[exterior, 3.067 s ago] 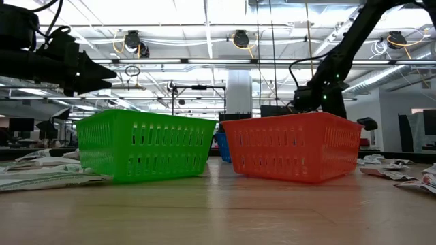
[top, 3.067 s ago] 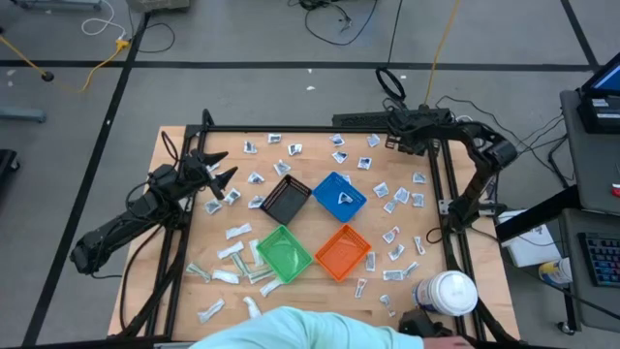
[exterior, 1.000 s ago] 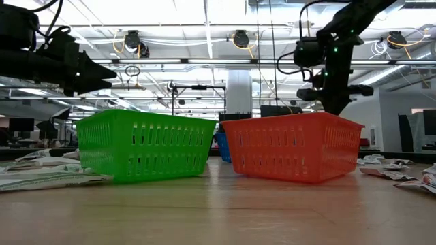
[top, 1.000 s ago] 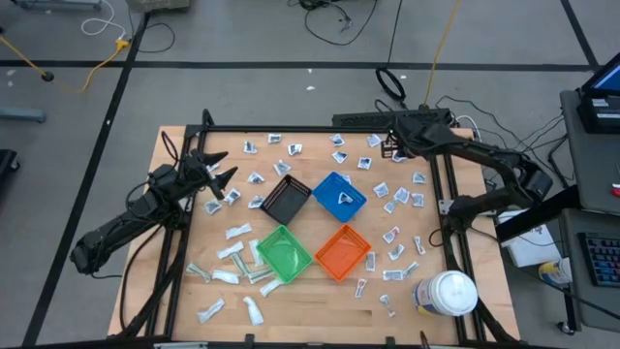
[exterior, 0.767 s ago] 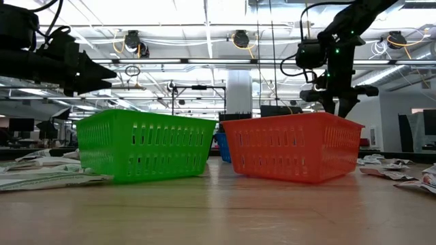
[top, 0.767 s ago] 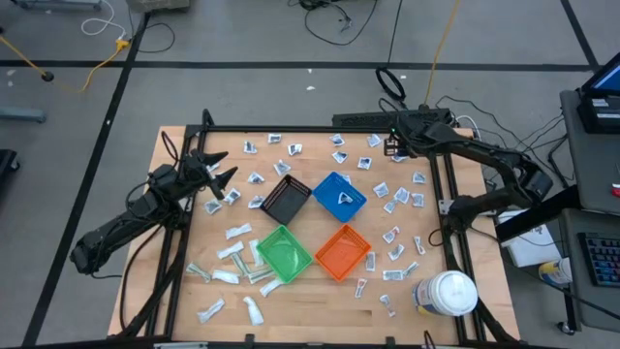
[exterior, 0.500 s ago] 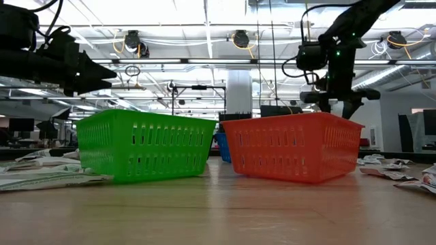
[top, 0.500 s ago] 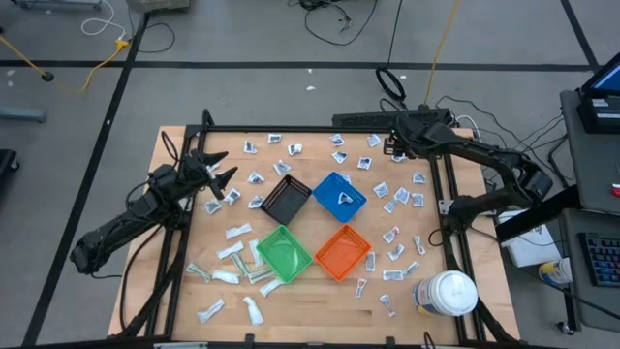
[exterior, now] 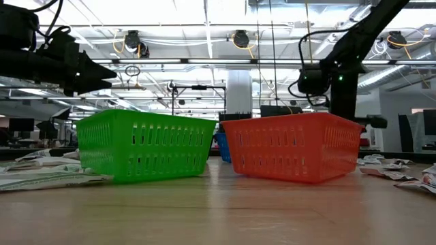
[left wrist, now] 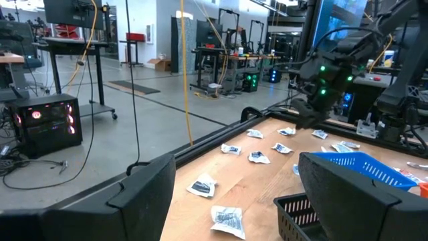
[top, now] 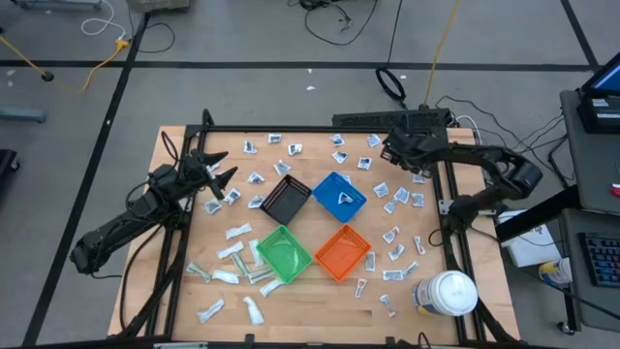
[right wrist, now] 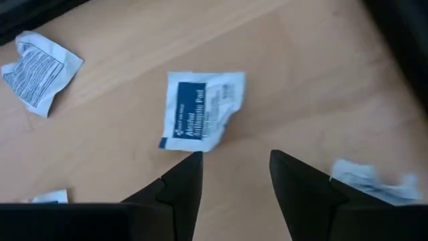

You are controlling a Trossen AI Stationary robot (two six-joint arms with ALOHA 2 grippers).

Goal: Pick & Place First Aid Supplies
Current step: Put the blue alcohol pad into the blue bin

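Small white first aid packets (top: 254, 178) lie scattered flat on the wooden table (top: 310, 310) around four small bins. My right gripper (right wrist: 234, 164) is open at the far right of the table (top: 392, 155), slanting down. Just past its fingertips lies a white and blue pad packet (right wrist: 204, 110). Other packets (right wrist: 41, 63) lie close by. In the low view the orange bin hides its fingers. My left gripper (top: 218, 170) waits at the table's left, level and open (left wrist: 234, 201), with nothing between its fingers.
The black bin (top: 287, 199), blue bin (top: 339, 197), green bin (top: 283, 254) and orange bin (top: 343, 252) stand together mid-table. A large white jar (top: 446, 293) stands at the near right corner. A black frame rail (top: 448, 194) runs along the right edge, close to my right arm.
My right gripper has moved over the table at the far right, rolled about its own axis and opened; its fingers are behind the orange bin in the low view. No packet has moved.
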